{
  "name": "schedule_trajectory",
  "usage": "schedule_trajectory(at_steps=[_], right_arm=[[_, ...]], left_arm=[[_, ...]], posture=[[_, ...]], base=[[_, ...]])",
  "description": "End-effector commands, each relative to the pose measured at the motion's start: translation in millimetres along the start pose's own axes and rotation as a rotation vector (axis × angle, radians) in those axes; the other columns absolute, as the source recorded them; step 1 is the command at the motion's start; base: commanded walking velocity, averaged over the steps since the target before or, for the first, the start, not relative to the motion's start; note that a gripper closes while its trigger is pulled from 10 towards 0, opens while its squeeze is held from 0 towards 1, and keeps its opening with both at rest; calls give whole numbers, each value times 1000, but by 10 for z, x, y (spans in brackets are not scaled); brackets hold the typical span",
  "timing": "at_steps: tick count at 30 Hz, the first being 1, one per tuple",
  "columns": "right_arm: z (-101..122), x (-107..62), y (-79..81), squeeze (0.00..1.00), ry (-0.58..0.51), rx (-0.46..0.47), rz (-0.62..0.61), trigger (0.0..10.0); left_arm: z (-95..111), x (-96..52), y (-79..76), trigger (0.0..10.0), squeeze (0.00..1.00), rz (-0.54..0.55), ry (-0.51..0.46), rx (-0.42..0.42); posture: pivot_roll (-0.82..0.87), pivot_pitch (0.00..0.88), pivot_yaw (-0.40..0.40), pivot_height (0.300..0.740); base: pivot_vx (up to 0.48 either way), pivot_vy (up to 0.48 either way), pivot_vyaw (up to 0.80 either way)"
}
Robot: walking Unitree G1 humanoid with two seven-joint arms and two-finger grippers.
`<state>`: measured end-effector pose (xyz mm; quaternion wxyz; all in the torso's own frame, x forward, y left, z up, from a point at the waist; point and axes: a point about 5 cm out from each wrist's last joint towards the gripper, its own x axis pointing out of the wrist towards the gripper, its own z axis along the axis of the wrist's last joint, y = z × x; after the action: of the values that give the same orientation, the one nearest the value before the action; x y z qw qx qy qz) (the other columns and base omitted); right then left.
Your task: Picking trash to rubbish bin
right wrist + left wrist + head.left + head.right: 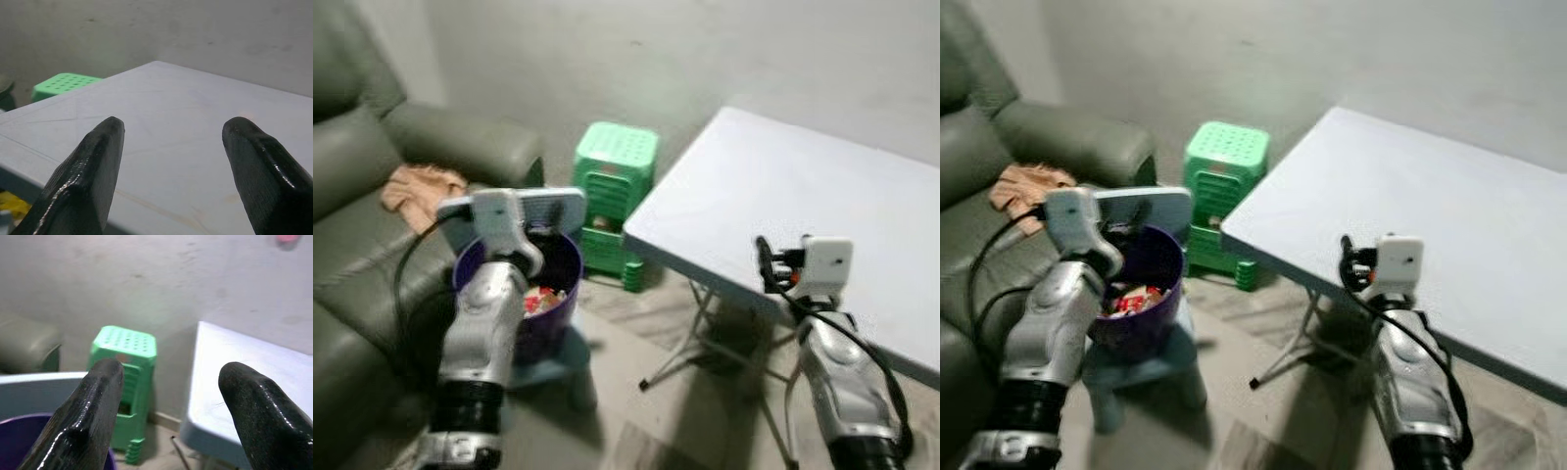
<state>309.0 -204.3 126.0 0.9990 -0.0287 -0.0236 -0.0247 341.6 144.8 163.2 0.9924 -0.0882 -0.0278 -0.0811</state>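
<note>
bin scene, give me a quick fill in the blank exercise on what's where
1. The purple bin stands on a small ____ stool.
2. The stool by the wall, between the sofa and the table, is ____ in colour.
3. The left gripper is above the bin with its fingers ____.
4. A crumpled ____ cloth lies on the sofa.

Missing words: blue; green; open; orange

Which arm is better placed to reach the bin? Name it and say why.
Left. The left gripper hangs just over the purple bin, jaws open. The right gripper is at the table edge, off to the bin's side.
</note>
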Motion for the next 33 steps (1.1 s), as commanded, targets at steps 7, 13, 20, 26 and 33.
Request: schedule_trajectory(at_steps=[7,13,20,26,33], right_arm=[[65,-9,-32,0,-27,7,-21,10000],[71,-32,-30,0,-31,9,-26,10000],[95,-37,-53,0,-41,13,-26,10000],[86,-31,-40,0,-36,10,-20,10000],[-91,-133,13,0,7,-8,50,10000]], left_arm=[[6,8,-4,10000,0,-4,10,-5],[-31,0,-13,10000,0,-14,24,4],[-59,-8,-61,10000,0,-33,34,5],[-77,-15,-57,10000,0,-44,42,36],[-321,-138,-51,10000,0,-89,97,123]], posture=[[-14,0,-65,740],[-23,0,-64,740],[-23,0,-69,740],[-18,0,-71,740],[-13,0,-67,740]], base=[[0,0,-313],[0,0,0],[0,0,0],[0,0,0],[0,0,0]])
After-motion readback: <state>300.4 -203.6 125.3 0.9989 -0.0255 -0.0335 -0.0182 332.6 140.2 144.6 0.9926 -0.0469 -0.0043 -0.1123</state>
